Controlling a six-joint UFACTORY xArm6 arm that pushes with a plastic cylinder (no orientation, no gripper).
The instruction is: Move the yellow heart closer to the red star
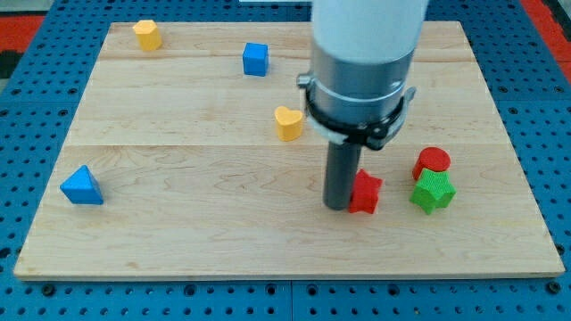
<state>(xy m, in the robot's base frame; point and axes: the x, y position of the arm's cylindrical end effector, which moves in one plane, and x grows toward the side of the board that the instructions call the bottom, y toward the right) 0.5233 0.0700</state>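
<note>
My tip (338, 205) is down on the wooden board (178, 223), touching or all but touching the left side of the red star (365, 193); can't tell if there's actual contact. No jaws or hand on this rig, just a plain dark rod, so it is grasping nothing. The arm's wide grey-white body (361, 62) comes in from the view's top and hides the board directly behind it. Yellow heart (288, 123) sits up and to the left of my tip, near but clearly apart from it and from the red star, with bare wood between. To the right of my tip, past the star: red cylinder (433, 162), and just below it a green block (433, 192), looks ribbed or star-like, exact shape unclear. Those two touch or nearly touch each other and sit close to the star, with a small gap. Further up and left of my tip: blue cube (255, 59), beyond the heart. Far up-left near the board's top edge: a second yellow block (147, 35), roughly pentagon-shaped. Far left of my tip, slightly above its level: blue triangular block (82, 186) near the board's left edge. No containers in view; every block rests straight on the board, which lies on a blue perforated base (268, 301).
</note>
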